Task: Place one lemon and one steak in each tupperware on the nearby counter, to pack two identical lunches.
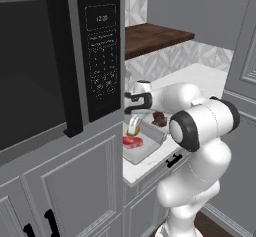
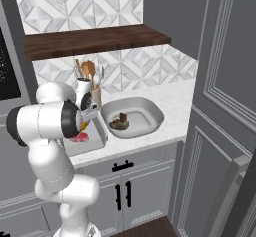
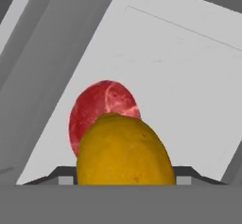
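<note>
The orange-yellow lemon (image 3: 124, 151), pinched by the gripper (image 1: 134, 126), should be lowered beside the red steak (image 3: 103, 109) into the flat tray (image 3: 179, 76) before release.

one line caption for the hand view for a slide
Pincer holding an orange-yellow lemon above the red steak in the flat tray.

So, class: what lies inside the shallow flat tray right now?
A red steak lies in the tray. The gripper holds a lemon above it, covering the steak's near edge.
</note>
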### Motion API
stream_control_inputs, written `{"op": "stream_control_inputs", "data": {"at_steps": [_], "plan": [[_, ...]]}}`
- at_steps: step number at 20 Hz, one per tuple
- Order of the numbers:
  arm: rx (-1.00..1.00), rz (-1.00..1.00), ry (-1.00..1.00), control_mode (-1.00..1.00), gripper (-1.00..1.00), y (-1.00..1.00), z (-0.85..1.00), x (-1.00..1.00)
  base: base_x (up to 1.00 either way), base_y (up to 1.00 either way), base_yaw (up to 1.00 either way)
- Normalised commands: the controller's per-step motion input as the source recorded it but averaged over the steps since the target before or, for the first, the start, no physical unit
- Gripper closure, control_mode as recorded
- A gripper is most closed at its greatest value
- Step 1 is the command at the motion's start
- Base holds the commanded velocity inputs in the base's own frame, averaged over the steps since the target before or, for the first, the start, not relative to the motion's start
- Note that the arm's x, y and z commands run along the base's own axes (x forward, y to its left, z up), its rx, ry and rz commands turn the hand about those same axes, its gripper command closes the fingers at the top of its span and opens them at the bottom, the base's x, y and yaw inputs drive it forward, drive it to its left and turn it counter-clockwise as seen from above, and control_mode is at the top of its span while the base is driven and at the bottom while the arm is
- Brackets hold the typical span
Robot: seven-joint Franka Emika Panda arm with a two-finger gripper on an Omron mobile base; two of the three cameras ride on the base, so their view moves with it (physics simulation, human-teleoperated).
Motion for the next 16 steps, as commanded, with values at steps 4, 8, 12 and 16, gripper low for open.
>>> {"op": "stream_control_inputs", "data": {"at_steps": [4,8,12,16], "plan": [[0.00,0.01,-0.02,-1.00,1.00,0.13,-0.01,0.55,0.00,0.00,0.00],[0.00,0.00,-0.07,-1.00,1.00,0.00,-0.10,0.53,0.00,0.00,0.00],[0.00,0.00,-0.03,-1.00,1.00,0.09,-0.19,0.23,0.00,0.00,0.00],[0.00,0.00,-0.05,-1.00,1.00,0.22,-0.40,0.00,0.00,0.00,0.00]]}}
